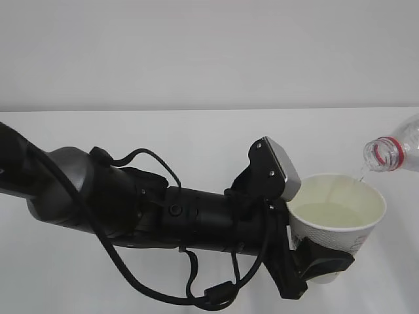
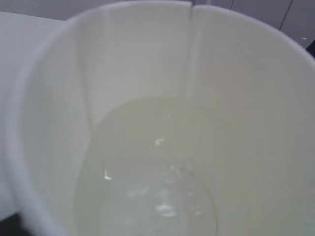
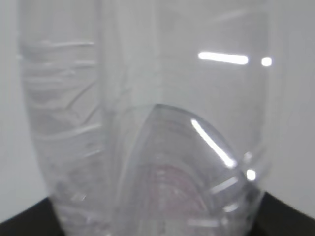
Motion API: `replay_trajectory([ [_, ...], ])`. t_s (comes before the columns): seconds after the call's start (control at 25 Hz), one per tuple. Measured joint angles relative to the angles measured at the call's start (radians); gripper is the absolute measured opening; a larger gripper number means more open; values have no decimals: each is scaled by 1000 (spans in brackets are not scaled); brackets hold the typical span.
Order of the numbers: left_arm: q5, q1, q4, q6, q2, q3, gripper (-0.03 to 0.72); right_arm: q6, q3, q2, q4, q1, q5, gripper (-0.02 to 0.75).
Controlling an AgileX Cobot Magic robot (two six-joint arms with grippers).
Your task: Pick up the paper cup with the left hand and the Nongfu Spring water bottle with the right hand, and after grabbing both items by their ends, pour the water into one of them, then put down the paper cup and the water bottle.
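The place looked like a bare robot test bench in a lab or studio. A plain white tabletop (image 1: 196, 137) met an unmarked pale grey wall (image 1: 196, 46), with no household furnishings in sight. In the left wrist view, pale panels with dark seams (image 2: 275, 12) stood behind; their kind could not be told.

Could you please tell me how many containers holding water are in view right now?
2: the paper cup, held in the left gripper, and the water bottle, tilted at the right edge, pouring into it.
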Motion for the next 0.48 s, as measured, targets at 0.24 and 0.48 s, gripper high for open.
replay_trajectory([
  [0.24,0,0,0,0,0,0,508,0,0,0,8,0,0,438],
  [0.48,2,0,0,0,0,0,507,12,0,0,17,0,0,438],
])
